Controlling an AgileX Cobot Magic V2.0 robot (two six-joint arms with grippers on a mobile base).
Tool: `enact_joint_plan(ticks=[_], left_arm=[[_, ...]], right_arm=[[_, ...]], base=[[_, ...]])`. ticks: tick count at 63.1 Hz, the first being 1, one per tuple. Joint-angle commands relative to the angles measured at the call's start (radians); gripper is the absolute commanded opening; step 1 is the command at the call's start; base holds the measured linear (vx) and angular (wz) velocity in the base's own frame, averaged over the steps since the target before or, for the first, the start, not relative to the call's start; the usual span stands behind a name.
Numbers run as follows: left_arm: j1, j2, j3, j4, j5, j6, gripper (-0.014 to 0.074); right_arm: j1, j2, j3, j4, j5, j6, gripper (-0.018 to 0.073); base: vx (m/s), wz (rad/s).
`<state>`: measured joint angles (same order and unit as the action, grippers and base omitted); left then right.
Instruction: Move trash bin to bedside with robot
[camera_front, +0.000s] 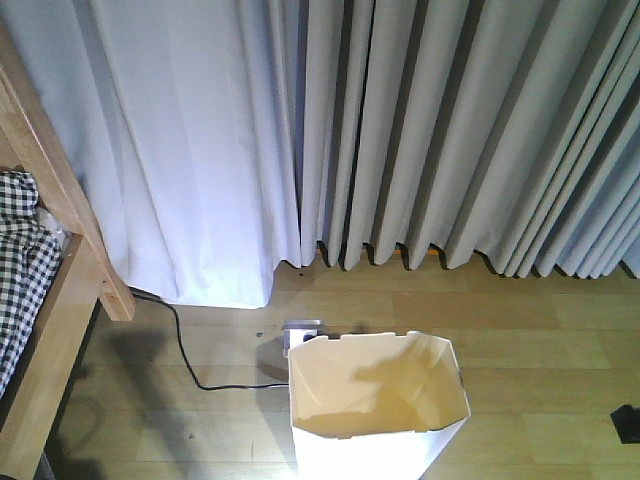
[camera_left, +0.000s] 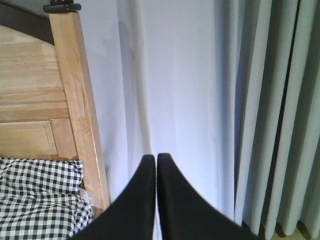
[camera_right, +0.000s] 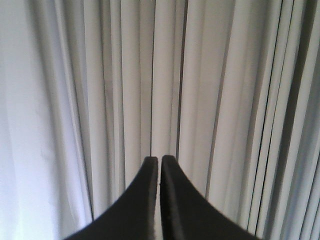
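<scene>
The white trash bin (camera_front: 375, 410) stands on the wooden floor at the bottom middle of the front view, its cream inside showing. The light wooden bed frame (camera_front: 60, 290) with the checkered cover (camera_front: 20, 260) is at the left edge, apart from the bin. In the left wrist view the bed frame post (camera_left: 80, 110) and checkered cover (camera_left: 40, 200) show at the left. My left gripper (camera_left: 156, 157) is shut and empty, facing the curtain. My right gripper (camera_right: 160, 159) is shut and empty, facing the curtain. Neither gripper shows in the front view.
Pale curtains (camera_front: 400, 130) hang across the whole back. A black cable (camera_front: 185, 350) runs over the floor from the curtain to a small white box (camera_front: 300, 330) behind the bin. A dark object (camera_front: 628, 422) sits at the right edge.
</scene>
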<state>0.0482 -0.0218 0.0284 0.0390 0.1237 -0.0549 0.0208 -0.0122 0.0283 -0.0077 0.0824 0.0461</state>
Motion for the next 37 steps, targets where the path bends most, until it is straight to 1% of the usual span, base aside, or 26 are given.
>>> enact_joint_plan(ticks=[1,37], left_arm=[[-0.001,-0.005,-0.021,-0.005,-0.073,-0.004,-0.0006],[-0.001,-0.005,-0.021,-0.005,-0.073,-0.004,-0.0006]], right_arm=[[-0.005,-0.011,0.021,-0.013,-0.070,0.002,-0.0009],[-0.005,-0.011,0.021,-0.012,-0.070,0.002,-0.0009]], base=[[0.00,0.00],[0.00,0.00]])
